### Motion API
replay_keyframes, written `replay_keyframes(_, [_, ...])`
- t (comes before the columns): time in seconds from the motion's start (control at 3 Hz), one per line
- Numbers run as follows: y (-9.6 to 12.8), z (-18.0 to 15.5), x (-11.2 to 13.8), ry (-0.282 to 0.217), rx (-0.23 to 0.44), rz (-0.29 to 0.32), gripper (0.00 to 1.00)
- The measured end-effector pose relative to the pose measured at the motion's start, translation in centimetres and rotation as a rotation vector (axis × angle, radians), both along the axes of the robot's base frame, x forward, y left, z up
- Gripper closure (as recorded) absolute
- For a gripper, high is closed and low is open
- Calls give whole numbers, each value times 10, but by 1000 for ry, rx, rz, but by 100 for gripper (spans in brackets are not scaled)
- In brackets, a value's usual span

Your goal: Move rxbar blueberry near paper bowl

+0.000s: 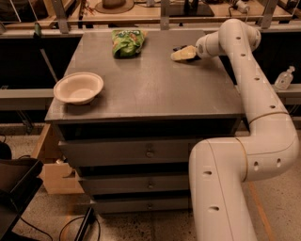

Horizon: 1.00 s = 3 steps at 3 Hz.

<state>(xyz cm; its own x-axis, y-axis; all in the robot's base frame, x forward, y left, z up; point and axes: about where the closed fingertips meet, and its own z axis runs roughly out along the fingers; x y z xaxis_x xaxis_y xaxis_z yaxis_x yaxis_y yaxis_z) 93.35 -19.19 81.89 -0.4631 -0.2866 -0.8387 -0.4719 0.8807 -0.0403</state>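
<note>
At far right of cabinet top (155, 94): gripper (182, 54), low over the surface, pointing left, on end of white arm (249, 89) that reaches in from lower right & bends over the right edge. Open or closed: can't tell. Just behind gripper, at its far edge: small dark patch, prob. the bar (179, 47), flat on the top, mostly hidden; touching gripper or not, can't tell. At near-left corner of same top: bowl (78, 87), upright, off-white, close to front & left edges, well apart from bar & gripper, w/ bare grey surface between. Along far edge, a bit left of middle: green bag (126, 42), crumpled, lying flat, nearer to gripper than to bowl, apart from both. Under the top: stack of drawers (149, 153) w/ small round knobs. Right of cabinet, on a ledge past the arm: clear bottle (284, 78), upright. Low left, on floor beside cabinet: cardboard box (56, 176). Beyond cabinet, on back bench: hat (113, 5).
</note>
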Motion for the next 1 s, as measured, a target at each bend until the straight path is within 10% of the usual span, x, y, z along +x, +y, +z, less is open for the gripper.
replay_keyframes(1.0, [2,18,-5,0,0,0,100])
